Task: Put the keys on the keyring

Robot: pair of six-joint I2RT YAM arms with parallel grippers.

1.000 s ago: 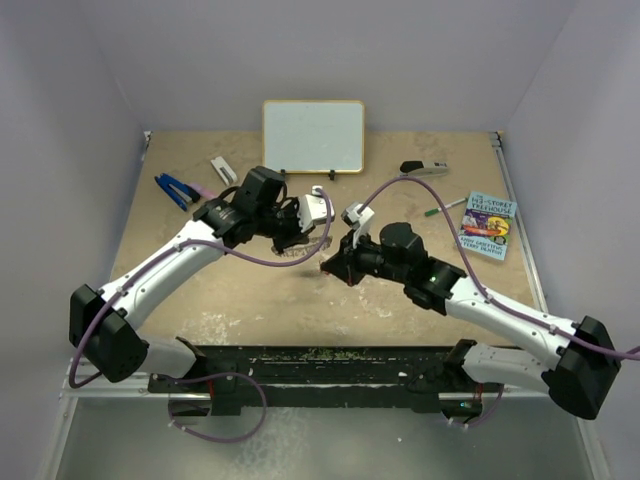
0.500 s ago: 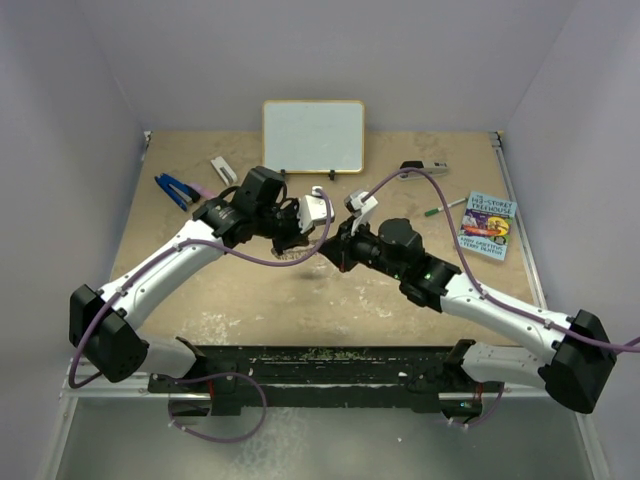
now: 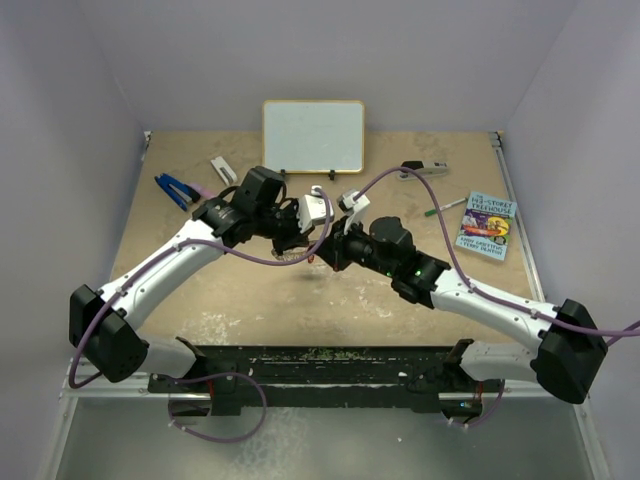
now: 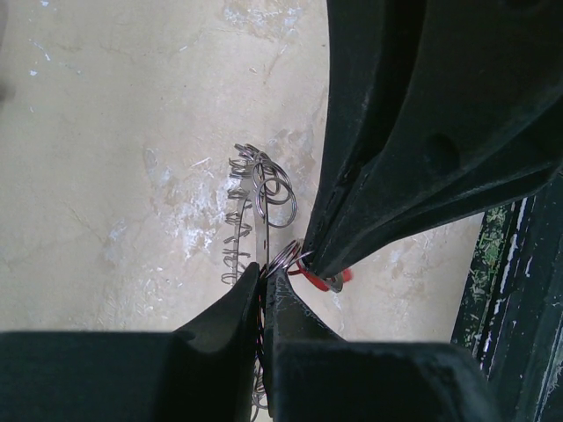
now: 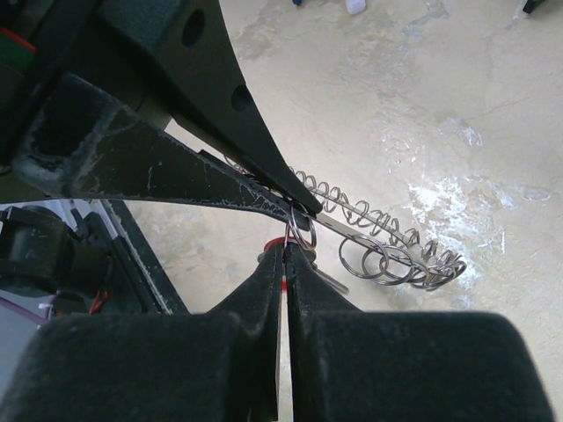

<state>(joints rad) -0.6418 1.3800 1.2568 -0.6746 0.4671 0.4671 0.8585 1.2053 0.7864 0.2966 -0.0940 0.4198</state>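
Right gripper [image 3: 320, 257] has swung in left, now tip-to-tip w/ left gripper [image 3: 297, 247]; it's clamped tight on the red key [image 4: 338, 276], left one pinched shut on keyring [image 4: 261, 211] rim, edge-on above table [image 3: 250, 300]; risk: key glances off ring & drops if blade's misaligned.

Robotics lab test cell: beige tabletop [image 3: 250, 300] boxed in by plain pale walls [image 3: 70, 120], left arm [image 3: 170, 265] and right arm [image 3: 490, 305] with purple cabling [image 3: 397, 178] bolted to a black rail [image 3: 320, 360], props: whiteboard [image 3: 313, 135], book [image 3: 487, 225], blue-handled tool [image 3: 175, 188].
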